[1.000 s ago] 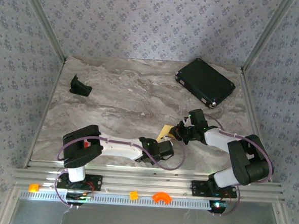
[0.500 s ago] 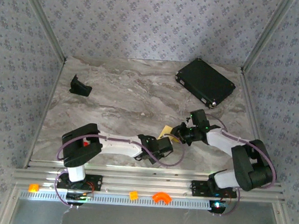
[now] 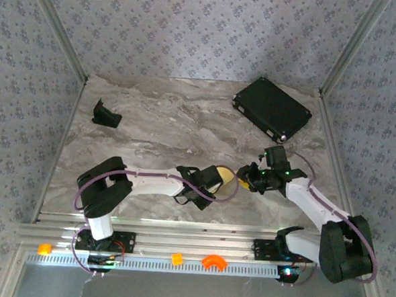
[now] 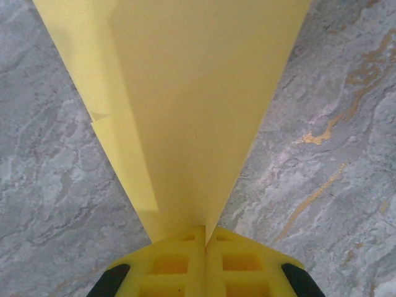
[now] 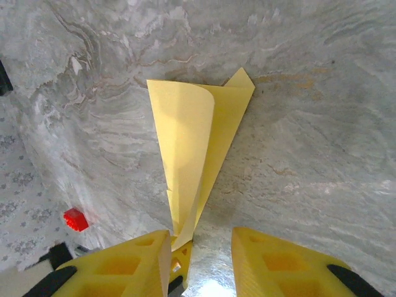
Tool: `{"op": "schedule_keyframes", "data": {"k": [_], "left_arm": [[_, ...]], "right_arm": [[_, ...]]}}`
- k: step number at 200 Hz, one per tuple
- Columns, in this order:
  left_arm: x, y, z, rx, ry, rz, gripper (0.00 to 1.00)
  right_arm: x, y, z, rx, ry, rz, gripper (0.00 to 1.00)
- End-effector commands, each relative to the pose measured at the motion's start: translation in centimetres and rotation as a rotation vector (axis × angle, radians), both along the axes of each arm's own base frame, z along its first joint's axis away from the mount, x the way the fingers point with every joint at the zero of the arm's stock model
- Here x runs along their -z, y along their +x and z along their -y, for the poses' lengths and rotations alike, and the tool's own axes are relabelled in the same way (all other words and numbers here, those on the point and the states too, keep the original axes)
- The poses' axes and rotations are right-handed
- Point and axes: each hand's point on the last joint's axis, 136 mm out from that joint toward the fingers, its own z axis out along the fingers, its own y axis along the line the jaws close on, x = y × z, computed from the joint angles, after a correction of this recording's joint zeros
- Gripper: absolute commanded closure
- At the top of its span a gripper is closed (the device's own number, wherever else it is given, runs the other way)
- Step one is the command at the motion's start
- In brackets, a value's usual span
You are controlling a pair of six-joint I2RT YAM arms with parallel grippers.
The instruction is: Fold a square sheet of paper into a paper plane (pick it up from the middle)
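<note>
The square sheet of paper (image 4: 185,93) is folded into a pale-yellow dart with one flap curling open (image 5: 185,142). My left gripper (image 4: 205,238) is shut on its narrow end, and the paper fans out from the jaws above the marble table. In the top view the paper (image 3: 227,180) sits between my left gripper (image 3: 215,181) and my right gripper (image 3: 246,182). My right gripper (image 5: 201,240) is open, its yellow fingers (image 5: 133,263) clear of the paper, to its right.
A black rectangular case (image 3: 272,109) lies at the back right and a small black holder (image 3: 106,114) at the back left. A small red block (image 5: 75,219) shows to the left in the right wrist view. Orange plastic pieces (image 3: 212,261) sit on the front rail.
My right gripper has opened, let go of the paper and drawn back to the right. My left gripper, still shut on the paper, has stayed in place.
</note>
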Motion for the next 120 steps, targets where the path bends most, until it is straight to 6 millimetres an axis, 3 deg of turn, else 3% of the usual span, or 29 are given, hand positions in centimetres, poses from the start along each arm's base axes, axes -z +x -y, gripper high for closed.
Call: {"op": "schedule_keyframes", "data": {"k": [1,36,120], "left_arm": [[-0.2,-0.3,0.6,-0.011,-0.050,-0.089,1.00],[-0.2,-0.4,1.1,-0.008,-0.075,-0.169,1.00],[-0.4,0.3,2.9,-0.079,-0.214,-0.381,1.00]], "right_arm": [[0.2,-0.8,1.2,0.016,-0.045,0.004,0.67],[0.4,-1.0,1.4,0.023,-0.041,0.045,0.67],[0.2,-1.7,-0.1,-0.073,0.003,0.232,0.74]]}}
